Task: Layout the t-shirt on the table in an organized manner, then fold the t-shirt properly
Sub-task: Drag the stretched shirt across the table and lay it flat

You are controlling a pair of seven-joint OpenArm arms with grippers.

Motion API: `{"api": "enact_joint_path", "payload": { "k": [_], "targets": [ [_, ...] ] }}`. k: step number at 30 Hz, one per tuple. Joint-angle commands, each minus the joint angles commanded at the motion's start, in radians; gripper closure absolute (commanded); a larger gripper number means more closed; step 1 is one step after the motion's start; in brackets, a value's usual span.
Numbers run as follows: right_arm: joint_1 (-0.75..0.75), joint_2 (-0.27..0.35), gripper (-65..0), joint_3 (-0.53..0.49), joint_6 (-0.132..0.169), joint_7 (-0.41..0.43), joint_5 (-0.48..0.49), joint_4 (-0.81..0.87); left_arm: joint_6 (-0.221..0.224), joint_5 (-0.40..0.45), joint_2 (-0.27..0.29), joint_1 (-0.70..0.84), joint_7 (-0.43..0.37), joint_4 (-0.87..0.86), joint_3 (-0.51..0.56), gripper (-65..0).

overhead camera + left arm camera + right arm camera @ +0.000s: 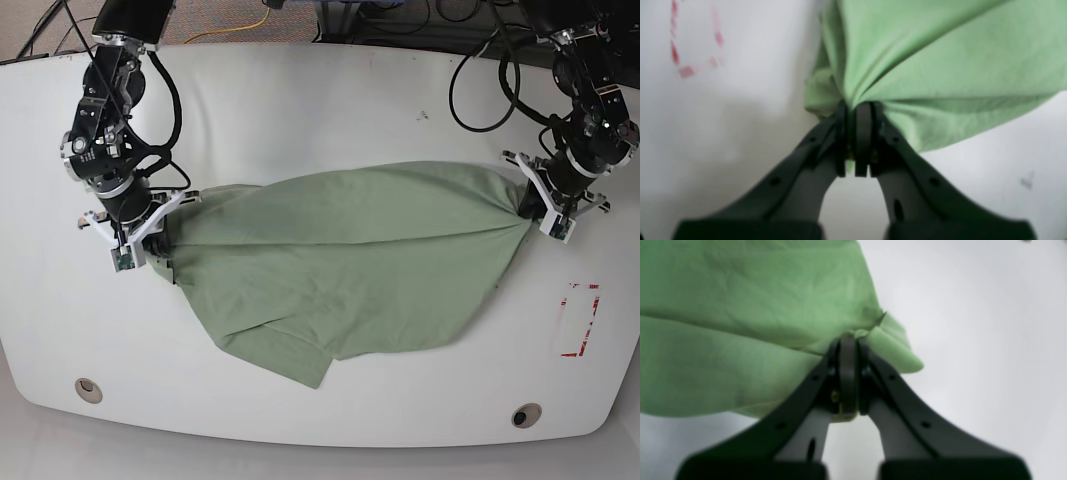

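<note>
My left gripper (858,110) and right gripper (848,340) each pinch a bunched corner of the t-shirt (350,265) between closed jaws, at its right and left ends in the base view. I hold them well apart, I judge, to stretch the cloth taut across the table (320,100). Its near portion sags in folds toward the near edge, left of the red tape rectangle (580,320).
</note>
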Motion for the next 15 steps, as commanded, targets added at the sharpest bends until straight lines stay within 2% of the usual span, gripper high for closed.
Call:
{"api": "enact_joint_path", "payload": {
  "k": [4,9,15],
  "targets": [
    [-0.038,0.000,0.0,0.000,0.000,0.000,0.000,0.000,0.000,0.000,-0.003,0.057,0.000,0.000,0.000,-0.4],
    [-0.087,0.003,0.0,0.000,0.000,0.000,-0.005,0.000,0.000,0.000,-0.046,0.130,0.000,-0.002,0.002,-0.6],
    [-0.118,0.002,-0.2,0.000,0.000,0.000,-0.008,-0.005,0.000,0.000,-0.052,0.167,0.000,-0.003,0.002,-0.6]
  ]
}}
